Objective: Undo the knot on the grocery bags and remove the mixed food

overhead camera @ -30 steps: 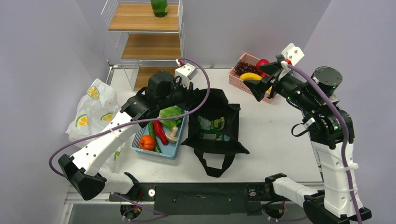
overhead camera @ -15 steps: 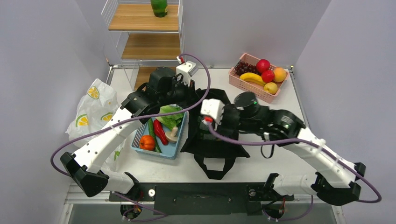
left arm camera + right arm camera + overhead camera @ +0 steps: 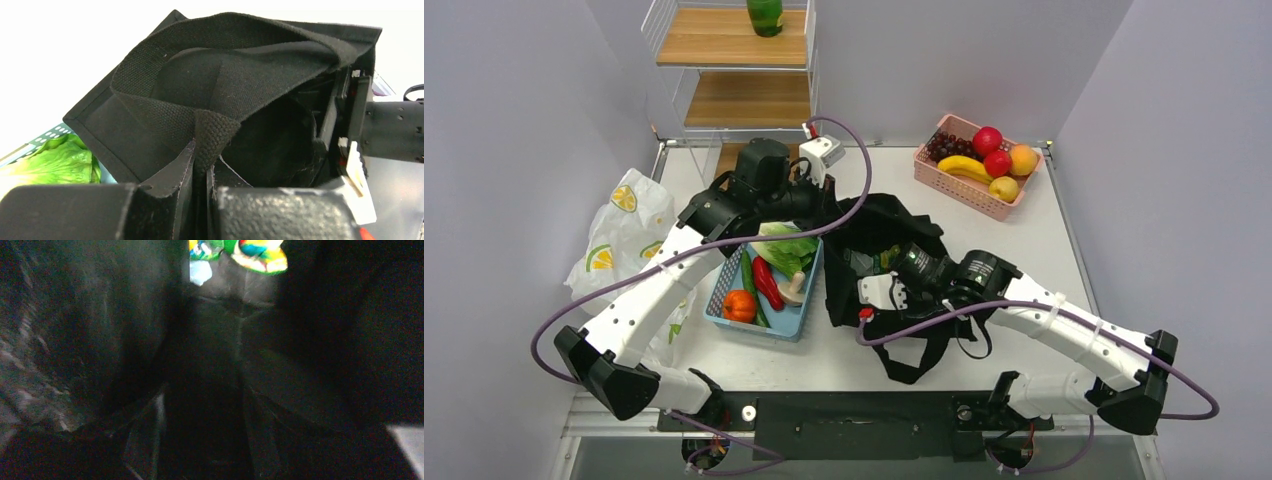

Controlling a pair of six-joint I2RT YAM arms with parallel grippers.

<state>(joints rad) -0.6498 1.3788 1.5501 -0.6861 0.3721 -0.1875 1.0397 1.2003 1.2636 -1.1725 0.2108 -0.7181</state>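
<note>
The left tool (image 3: 200, 175) is shut tight on the strap (image 3: 215, 132) of the black tote (image 3: 894, 215). It looks like it holds the strap up and to the far left so the mouth of the tote is wide open. That makes room for the other arm.

The right tool (image 3: 200, 435) is down inside the tote. It is very dark in there, and its two fingers are about half open. Nothing can be seen in its grip. Ahead of it lies the shiny green and yellow snack packet (image 3: 260, 252), which is probably why it is in there. Only one edge of the packet shows, so its long side cannot be told.

The white grocery bag (image 3: 629, 230) with the yellow slices is not being touched. It lies crumpled at the left edge of the worktop, by the wall. Its long side runs from far to near along that wall. Its knot cannot be seen.

The little orange pumpkin (image 3: 739, 305) sits in the blue tray (image 3: 764, 332), between the bag and the tote. The red apples (image 3: 987, 140) and the orange fruit (image 3: 1023, 158) sit in the pink basket (image 3: 954, 190) at the far right, well apart from both tools.
</note>
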